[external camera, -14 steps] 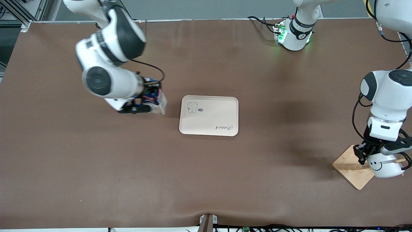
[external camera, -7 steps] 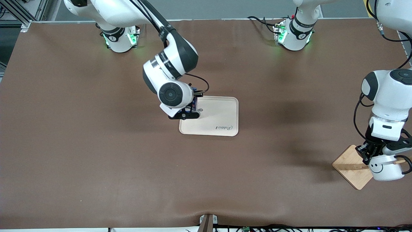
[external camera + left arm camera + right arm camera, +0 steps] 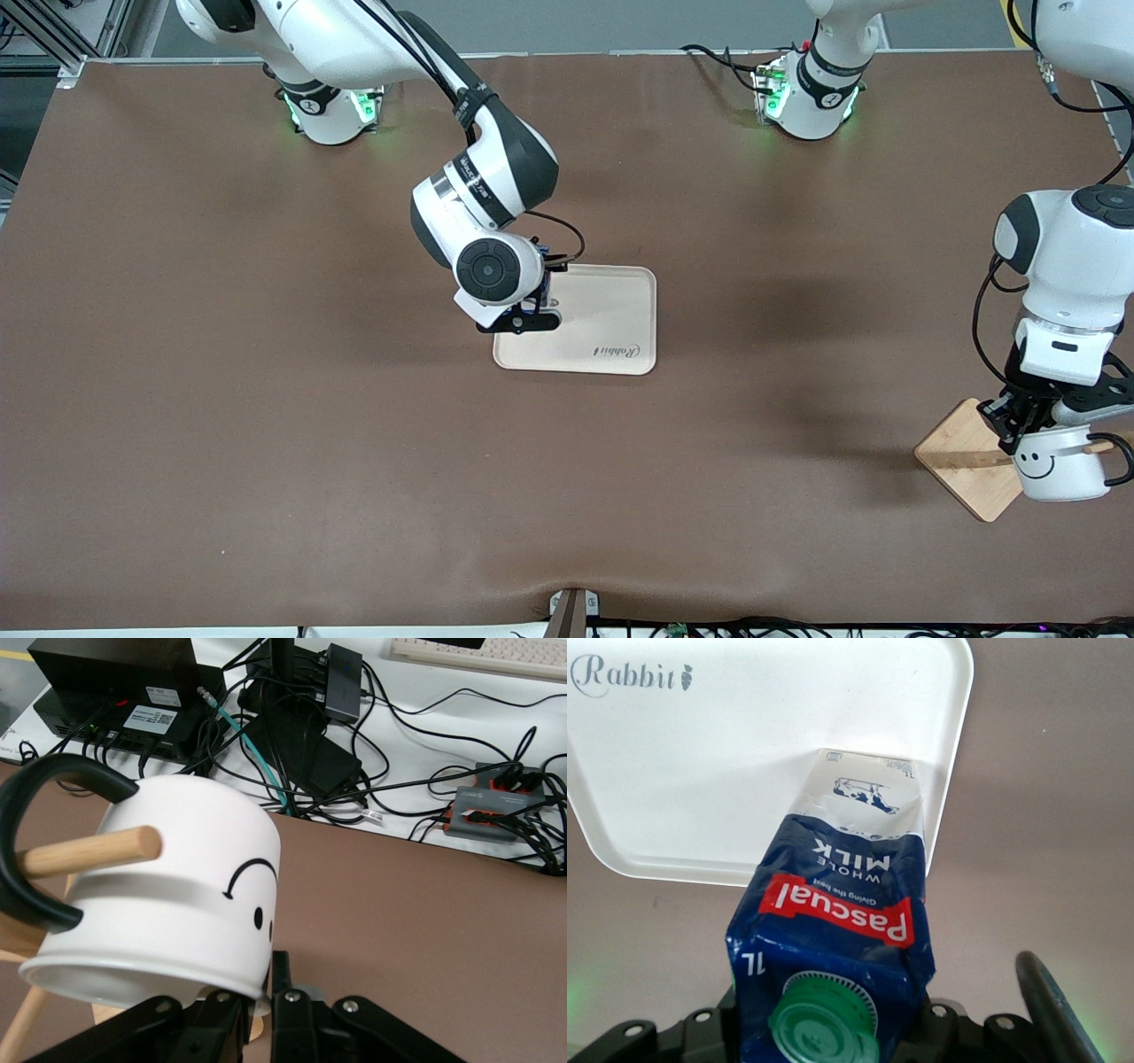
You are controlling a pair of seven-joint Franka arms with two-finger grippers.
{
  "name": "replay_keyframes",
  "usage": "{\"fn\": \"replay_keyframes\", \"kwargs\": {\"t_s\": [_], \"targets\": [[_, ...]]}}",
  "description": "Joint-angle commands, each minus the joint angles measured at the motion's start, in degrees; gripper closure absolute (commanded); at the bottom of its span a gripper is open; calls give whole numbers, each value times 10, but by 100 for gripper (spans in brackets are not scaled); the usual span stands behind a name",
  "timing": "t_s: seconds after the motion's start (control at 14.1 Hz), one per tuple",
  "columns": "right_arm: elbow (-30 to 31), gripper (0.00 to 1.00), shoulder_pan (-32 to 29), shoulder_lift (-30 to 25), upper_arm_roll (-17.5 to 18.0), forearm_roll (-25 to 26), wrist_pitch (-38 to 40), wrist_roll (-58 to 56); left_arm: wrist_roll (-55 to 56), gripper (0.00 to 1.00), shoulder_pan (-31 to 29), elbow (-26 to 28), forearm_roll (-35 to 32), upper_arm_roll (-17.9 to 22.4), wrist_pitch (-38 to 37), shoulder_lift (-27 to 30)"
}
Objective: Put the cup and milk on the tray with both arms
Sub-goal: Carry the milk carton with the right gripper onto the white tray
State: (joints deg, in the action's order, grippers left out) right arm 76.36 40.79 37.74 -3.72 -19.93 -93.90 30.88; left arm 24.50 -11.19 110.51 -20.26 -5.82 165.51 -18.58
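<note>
2 arms show in the front view. The right pincer (image 3: pixel 532 310) is over the tray's (image 3: pixel 611 310) end toward the right arm's end of the table (image 3: pixel 266 425), and a sliver of the blue milk (image 3: pixel 538 292) shows under the wrist; the carton's axis cannot be told from here. The tray lies flat at mid-table with its long side running between the 2 ends of the table, the "Rabbit" script along its edge nearer the camera. At the left arm's end, the left pincer (image 3: pixel 1019 421) sits at the cup (image 3: pixel 1059 462), which is tipped over the wooden stand base (image 3: pixel 961 461), smiley face toward the camera, black handle (image 3: pixel 1118 461) on the side away from the base, a wooden peg crossing it.

From the left wrist view, the cup (image 3: pixel 168 895) hangs mouth toward the camera, tilted, its axis running from rim to bottom away from the lens. A wooden peg (image 3: pixel 89 850) passes through the black handle (image 3: pixel 44 850). The left pincer's fingers (image 3: pixel 283 992) stand narrow, closed at the cup's rim.

From the right wrist view, the milk (image 3: pixel 842 904) runs lengthwise away from the lens, green cap (image 3: pixel 824 1023) nearest, white bottom over the tray (image 3: pixel 700 771) close to 1 corner; contact with the tray cannot be told. The right pincer (image 3: pixel 833 1028) grips the carton's blue top from both sides.
</note>
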Motion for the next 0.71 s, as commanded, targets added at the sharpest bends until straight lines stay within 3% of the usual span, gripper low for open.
{"fn": "replay_keyframes", "kwargs": {"t_s": [0.0, 0.64], "targets": [[-13, 0, 3, 17, -8, -9, -4, -1, 8, 100, 8, 6, -15, -3, -28, 16], [-18, 0, -12, -18, -9, -13, 8, -2, 29, 100, 17, -2, -14, -41, -175, 78]]}}
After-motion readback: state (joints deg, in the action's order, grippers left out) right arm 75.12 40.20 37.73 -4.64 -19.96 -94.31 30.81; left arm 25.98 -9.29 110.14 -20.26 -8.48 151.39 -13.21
